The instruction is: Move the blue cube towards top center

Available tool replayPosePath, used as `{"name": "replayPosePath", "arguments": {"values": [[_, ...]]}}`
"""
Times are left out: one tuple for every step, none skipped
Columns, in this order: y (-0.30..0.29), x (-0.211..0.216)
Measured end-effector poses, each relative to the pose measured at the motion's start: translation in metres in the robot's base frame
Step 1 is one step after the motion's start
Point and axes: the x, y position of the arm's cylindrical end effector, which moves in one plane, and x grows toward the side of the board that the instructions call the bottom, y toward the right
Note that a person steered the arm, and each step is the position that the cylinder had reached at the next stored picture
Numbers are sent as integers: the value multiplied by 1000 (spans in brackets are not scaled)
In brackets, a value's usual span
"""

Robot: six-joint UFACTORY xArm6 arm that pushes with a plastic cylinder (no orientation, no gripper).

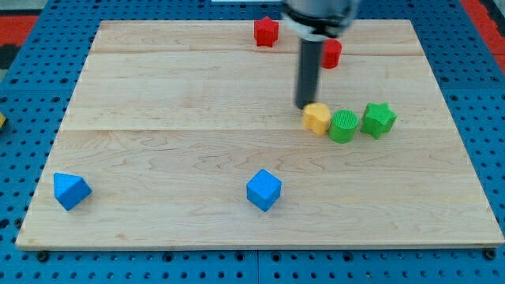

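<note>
The blue cube [263,190] sits near the bottom middle of the wooden board [173,102]. My tip [304,106] is well above it and to its right, touching or just beside the upper left of a yellow block [317,118]. The rod rises from the tip to the view's top edge. A second blue block [71,190], more wedge-like, lies at the bottom left.
A green cylinder [343,126] sits right of the yellow block, and a green star [379,119] right of that. A red star [267,31] lies at the top centre. A red block [332,54] is partly hidden behind the rod.
</note>
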Motion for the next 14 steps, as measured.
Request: {"name": "replayPosePath", "arguments": {"values": [[-23, 2], [-70, 32], [-4, 96], [-11, 149], [-104, 188], [-161, 158], [-122, 163], [-95, 186], [-50, 149], [-103, 97], [-144, 96], [-177, 93], [-211, 48], [-225, 1]]}}
